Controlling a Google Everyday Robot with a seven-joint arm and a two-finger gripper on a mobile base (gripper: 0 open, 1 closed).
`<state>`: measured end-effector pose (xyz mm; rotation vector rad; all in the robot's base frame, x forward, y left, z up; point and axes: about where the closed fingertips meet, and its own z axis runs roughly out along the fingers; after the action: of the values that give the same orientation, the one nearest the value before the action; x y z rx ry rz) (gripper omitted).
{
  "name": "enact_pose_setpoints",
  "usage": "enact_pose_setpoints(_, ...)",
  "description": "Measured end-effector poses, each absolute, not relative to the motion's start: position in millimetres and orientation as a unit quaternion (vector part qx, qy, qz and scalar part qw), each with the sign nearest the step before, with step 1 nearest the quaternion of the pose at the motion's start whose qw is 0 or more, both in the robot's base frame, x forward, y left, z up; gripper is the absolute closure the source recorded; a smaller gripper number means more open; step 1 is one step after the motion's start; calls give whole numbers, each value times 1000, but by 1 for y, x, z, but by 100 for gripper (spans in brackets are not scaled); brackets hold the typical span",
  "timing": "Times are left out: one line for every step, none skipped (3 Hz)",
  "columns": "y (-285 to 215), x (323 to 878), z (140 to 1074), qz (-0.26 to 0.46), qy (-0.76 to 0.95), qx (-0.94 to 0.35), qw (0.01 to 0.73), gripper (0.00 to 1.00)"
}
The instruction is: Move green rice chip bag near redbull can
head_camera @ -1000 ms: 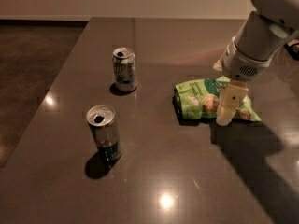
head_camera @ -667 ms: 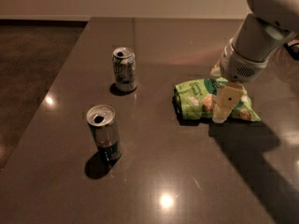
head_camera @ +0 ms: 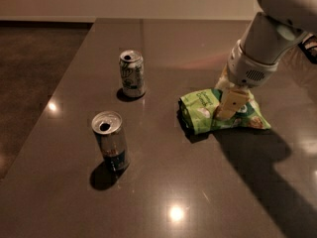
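The green rice chip bag (head_camera: 200, 110) lies crumpled on the dark table, right of centre. My gripper (head_camera: 229, 105) comes down from the upper right onto the middle of the bag and is closing on it; one cream finger (head_camera: 232, 103) shows over the bag. The redbull can (head_camera: 110, 140), silver with a dark blue lower part and an open top, stands upright at the front left, well apart from the bag.
A white-and-green patterned can (head_camera: 132, 73) stands upright behind the redbull can. The table's left edge (head_camera: 54, 98) runs diagonally, with floor beyond it. My arm's shadow (head_camera: 257, 157) falls on the table at the right.
My gripper has shifted slightly left, and the bag has moved a little left with it. Both cans are unmoved.
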<state>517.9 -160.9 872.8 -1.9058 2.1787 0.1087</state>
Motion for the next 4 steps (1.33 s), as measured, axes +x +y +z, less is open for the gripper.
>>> enact_pose_setpoints(-139,510,880,43,730,-670,128,85)
enact_pose_setpoints(-114,496,889,48,708,-693,131,100)
enact_pose_setpoints(-95,477,898,39,690,-710,134,100)
enact_pose_setpoints(-83,457,905,23,689,-711,142,100)
